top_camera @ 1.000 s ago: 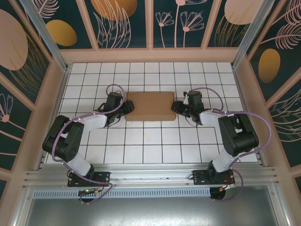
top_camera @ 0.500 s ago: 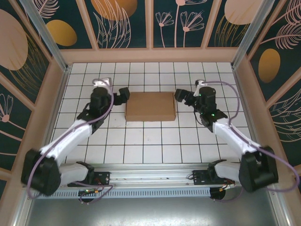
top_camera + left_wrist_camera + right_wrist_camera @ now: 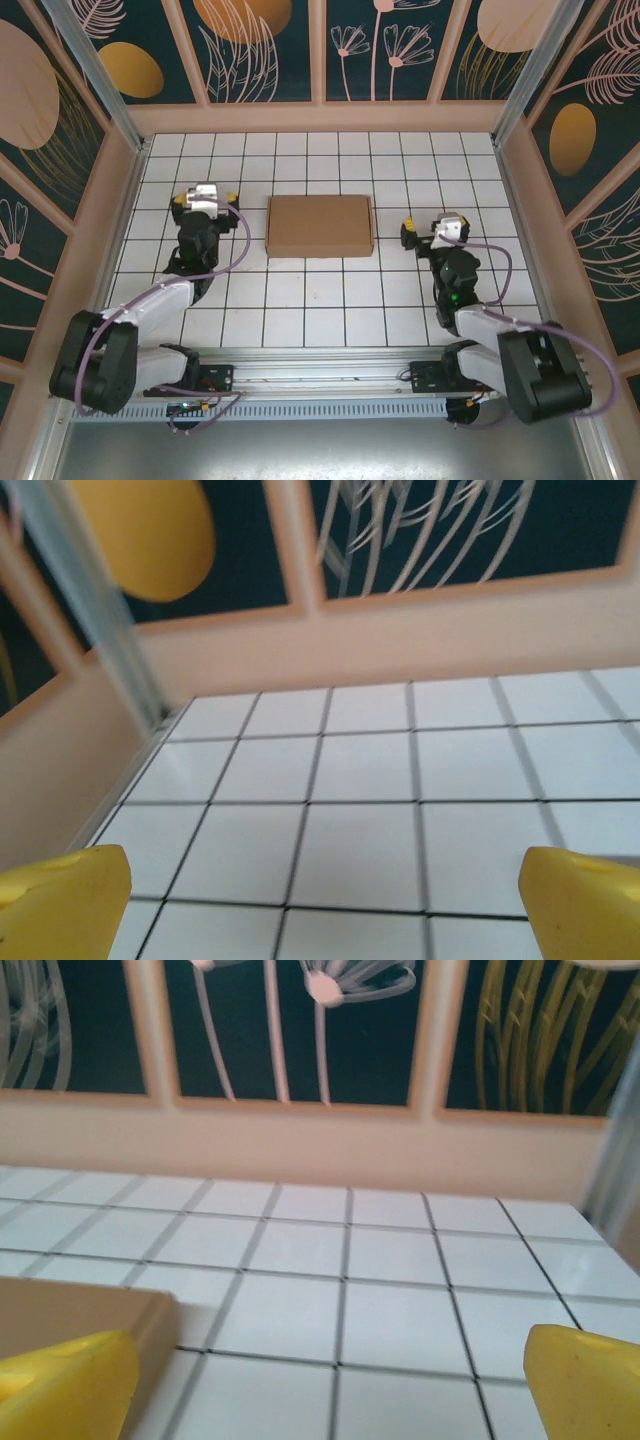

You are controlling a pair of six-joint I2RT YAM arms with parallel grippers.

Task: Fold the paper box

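Now plain brown flat cardboard paper box (image 3: 320, 226) sits closed, mid white-tiled desk (image 3: 300, 300). Flanking it, apart: left tool (image 3: 206, 198), right tool (image 3: 436, 226), spread wide, empty. I'd check lid flush, avoid nudging.

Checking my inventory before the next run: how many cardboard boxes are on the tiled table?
1. The paper box lies closed and flat mid-table, between the left gripper and right gripper, touching neither.

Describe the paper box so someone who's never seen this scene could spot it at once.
Start at the white tiled table. Just beyond its middle, between the left arm and the right arm, lies the paper box. It is a flat, plain brown cardboard rectangle, the only brown thing on the white tiles.
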